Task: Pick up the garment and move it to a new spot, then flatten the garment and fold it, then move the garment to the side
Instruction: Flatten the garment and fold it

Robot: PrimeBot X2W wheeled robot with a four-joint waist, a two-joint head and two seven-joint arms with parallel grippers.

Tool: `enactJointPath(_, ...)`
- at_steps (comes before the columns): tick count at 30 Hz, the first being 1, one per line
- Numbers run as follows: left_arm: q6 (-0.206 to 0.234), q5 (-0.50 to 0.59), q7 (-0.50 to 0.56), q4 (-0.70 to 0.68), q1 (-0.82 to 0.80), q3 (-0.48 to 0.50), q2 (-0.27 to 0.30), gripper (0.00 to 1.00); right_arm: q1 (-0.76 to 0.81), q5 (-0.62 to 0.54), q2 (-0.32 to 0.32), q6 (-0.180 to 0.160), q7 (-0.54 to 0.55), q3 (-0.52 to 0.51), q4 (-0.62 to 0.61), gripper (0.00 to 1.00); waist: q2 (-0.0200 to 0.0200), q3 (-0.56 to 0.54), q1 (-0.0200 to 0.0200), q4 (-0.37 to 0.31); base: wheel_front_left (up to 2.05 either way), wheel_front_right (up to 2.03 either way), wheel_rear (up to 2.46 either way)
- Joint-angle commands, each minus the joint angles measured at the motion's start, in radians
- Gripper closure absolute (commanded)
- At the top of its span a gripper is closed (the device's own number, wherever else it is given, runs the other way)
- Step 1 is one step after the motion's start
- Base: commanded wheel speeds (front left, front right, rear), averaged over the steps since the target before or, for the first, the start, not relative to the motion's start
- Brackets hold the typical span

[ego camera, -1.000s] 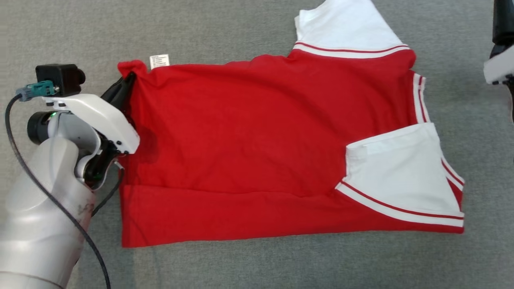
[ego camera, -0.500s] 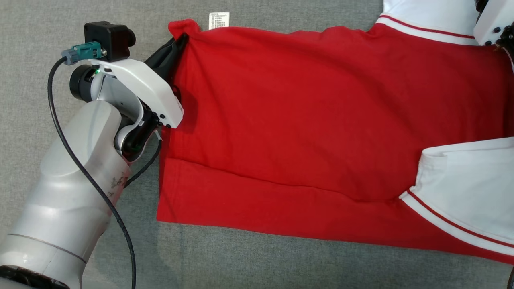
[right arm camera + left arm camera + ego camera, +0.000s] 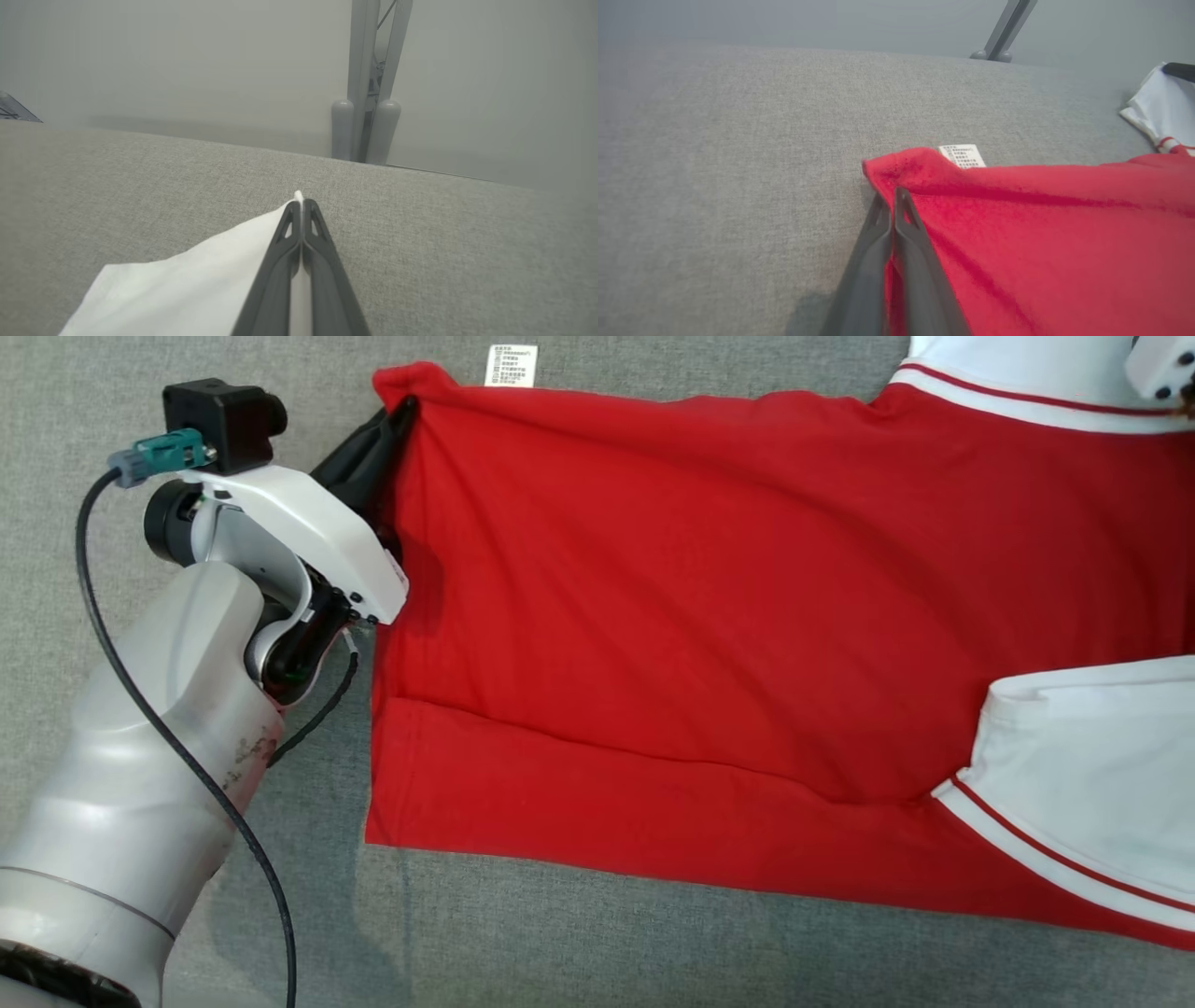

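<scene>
The garment [image 3: 709, 616] is a red shirt with white, red-striped sleeves, spread across the grey cloth surface with its lower long edge folded over. My left gripper [image 3: 397, 415] is shut on its far left corner, just beside the white care label [image 3: 513, 364]; in the left wrist view the gripper [image 3: 891, 198] pinches red cloth [image 3: 1017, 242] between its two fingers. My right gripper [image 3: 302, 205] is shut on the tip of a white sleeve [image 3: 196, 289]. In the head view just a white piece of the right hand [image 3: 1162, 364] shows at the top right corner.
The grey cloth surface [image 3: 579, 952] runs all around the shirt. A grey metal post [image 3: 369, 79] with two feet stands beyond the surface's far edge, before a pale wall. The left arm's black cable [image 3: 187, 765] hangs beside the forearm.
The head camera has moved, so the shirt now sits larger and further right in its view. The left gripper keeps its hold, the right one has closed on the sleeve, and the shirt's far edge looks pulled straighter.
</scene>
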Motion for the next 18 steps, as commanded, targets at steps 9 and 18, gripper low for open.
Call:
enactJointPath(9, 0.000, -0.044, -0.038, -0.016, -0.041, -0.013, 0.066, 1.00, -0.034, 0.098, -0.024, -0.001, -0.084, 0.023, -0.062, 1.00, 0.0000, -0.039, 0.0000, -0.044, 0.00, 0.00, 0.00)
enactJointPath(18, 0.000, -0.096, -0.059, -0.076, 0.038, -0.016, 0.113, 1.00, 0.074, 0.214, -0.036, 0.000, -0.110, 0.085, -0.202, 1.00, 0.0000, -0.065, 0.0000, -0.086, 0.00, 0.00, 0.00)
